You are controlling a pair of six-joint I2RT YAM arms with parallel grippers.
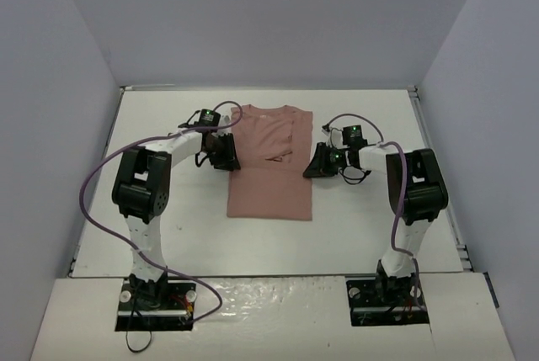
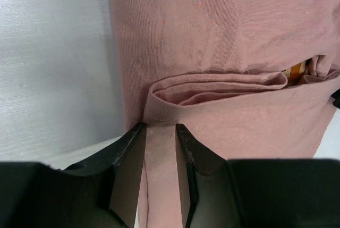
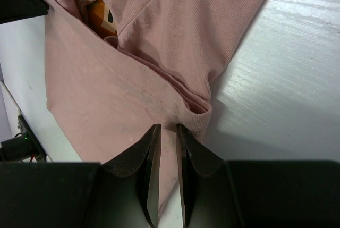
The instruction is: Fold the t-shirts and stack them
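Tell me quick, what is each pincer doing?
Left pincer: part open at the pink t-shirt, at its edge.
Right pincer: part open at its opposite edge.

Plain pale grey walls [image 1: 269, 16] are enclosing a white table [image 1: 362, 235] on three sides and soft even light is falling across it

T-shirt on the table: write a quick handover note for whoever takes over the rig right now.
Left gripper: part open over the t-shirt at its left side edge, no fabric gripped.
Right gripper: part open at the right side edge the same way.
The t-shirt lies in the middle of the table. Its sides appear folded in to a narrow rectangle, with a bunched crease across its middle. An orange print peeks from that fold.
Left: finish the crosswise fold, flatten, release. No second shirt is in view to stack.
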